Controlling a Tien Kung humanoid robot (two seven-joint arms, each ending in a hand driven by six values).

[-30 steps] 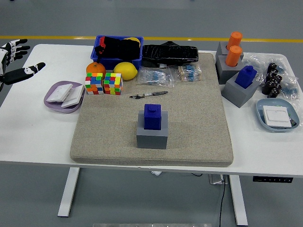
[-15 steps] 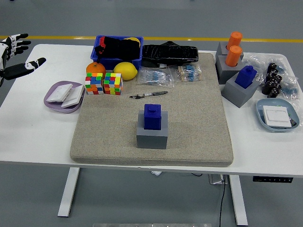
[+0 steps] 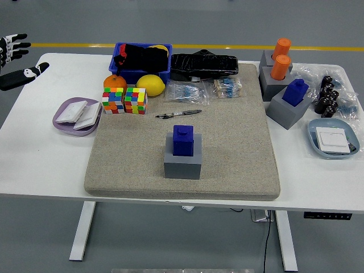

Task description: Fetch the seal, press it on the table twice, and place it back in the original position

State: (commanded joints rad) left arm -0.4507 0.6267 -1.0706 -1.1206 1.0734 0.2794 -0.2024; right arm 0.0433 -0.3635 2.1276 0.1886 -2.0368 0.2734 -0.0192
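Head view: seal (image 3: 183,140) far from left fingers (image 3: 17,46)

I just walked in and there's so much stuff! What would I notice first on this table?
Probably the blue seal sitting on its gray base, alone in the middle of the beige mat. Next come the two colorful puzzle cubes at the mat's far left corner, with an orange and a lemon just behind them. The robot's left hand hovers open at the far left edge.

Left hand (image 3: 17,62) at far left edge — fingers spread, empty
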